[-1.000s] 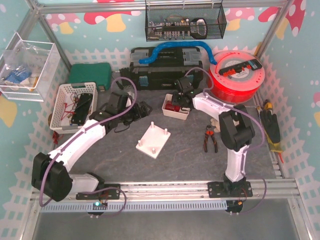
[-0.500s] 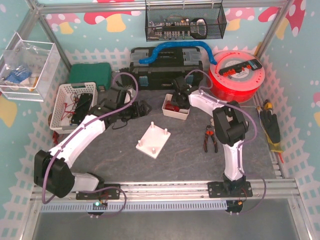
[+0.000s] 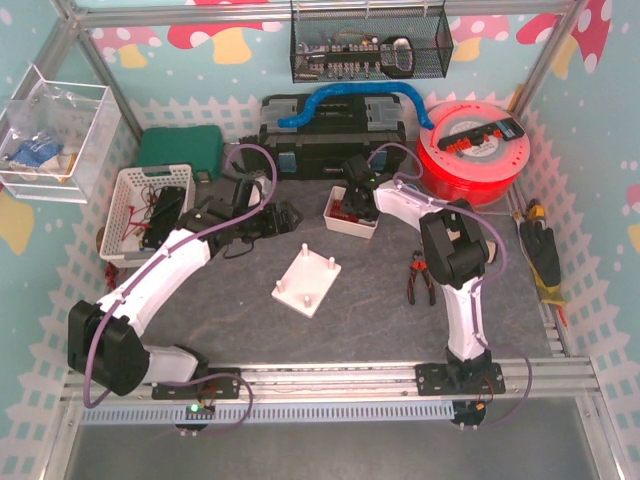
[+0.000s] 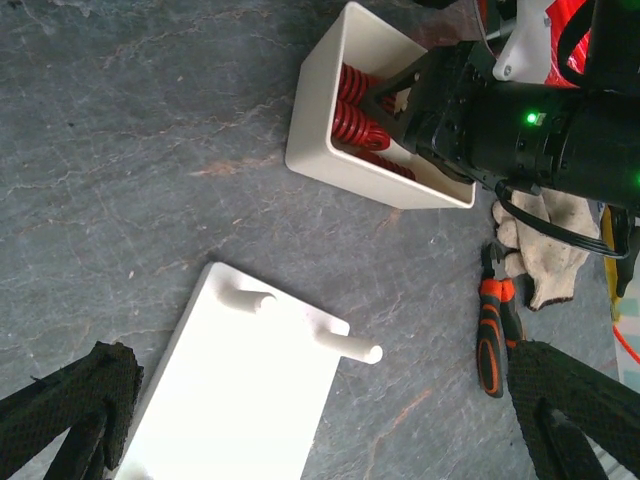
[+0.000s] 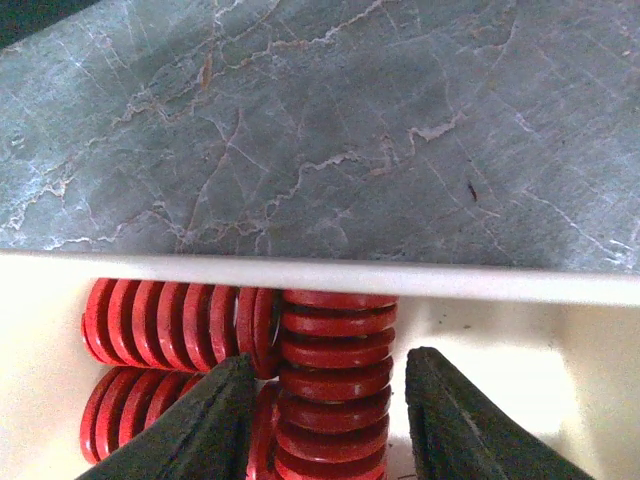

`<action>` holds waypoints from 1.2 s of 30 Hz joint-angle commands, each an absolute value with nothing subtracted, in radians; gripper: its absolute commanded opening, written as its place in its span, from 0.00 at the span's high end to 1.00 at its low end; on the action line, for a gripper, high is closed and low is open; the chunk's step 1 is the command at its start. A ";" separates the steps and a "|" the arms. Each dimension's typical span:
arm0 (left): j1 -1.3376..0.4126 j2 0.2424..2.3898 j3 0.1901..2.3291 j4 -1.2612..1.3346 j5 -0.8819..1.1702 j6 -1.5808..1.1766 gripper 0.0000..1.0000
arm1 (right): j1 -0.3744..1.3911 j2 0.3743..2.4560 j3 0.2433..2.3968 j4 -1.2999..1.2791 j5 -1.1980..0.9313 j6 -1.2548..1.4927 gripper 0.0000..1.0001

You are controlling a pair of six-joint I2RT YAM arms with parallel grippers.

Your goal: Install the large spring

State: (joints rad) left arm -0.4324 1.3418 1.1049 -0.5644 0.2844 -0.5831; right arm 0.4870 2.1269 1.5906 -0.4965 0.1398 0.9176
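Observation:
A large red spring lies on its side in the white bin, with other red springs lying beside it. My right gripper is down in the bin and open. Its fingers straddle that spring, and a slim gap shows on the right side. The white peg plate lies flat mid-table, and two of its pegs show in the left wrist view. Wide open and empty, my left gripper hovers behind the plate, left of the bin.
Orange-handled pliers and a cloth glove lie right of the plate. A white basket stands at the left. A black toolbox and a red filament spool sit at the back.
My right gripper has lowered into the bin over the springs. The left arm drew back slightly to the left, then held still.

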 commanded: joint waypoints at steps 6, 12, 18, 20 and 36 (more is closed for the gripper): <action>-0.426 1.318 1.126 -0.594 0.274 -0.581 0.01 | 0.484 2.232 1.627 -0.565 0.195 0.937 0.50; -0.426 1.306 1.114 -0.596 0.278 -0.592 0.01 | 0.485 2.249 1.640 -0.570 0.221 0.925 0.55; -0.425 1.303 1.108 -0.596 0.276 -0.598 0.01 | 0.484 2.218 1.641 -0.536 0.244 0.864 0.74; -0.425 1.302 1.111 -0.597 0.266 -0.598 0.01 | 0.484 2.190 1.640 -0.521 0.247 0.843 0.79; -0.314 1.287 1.113 -0.597 0.177 -0.693 0.01 | 0.485 1.850 1.387 -0.236 0.101 0.560 0.92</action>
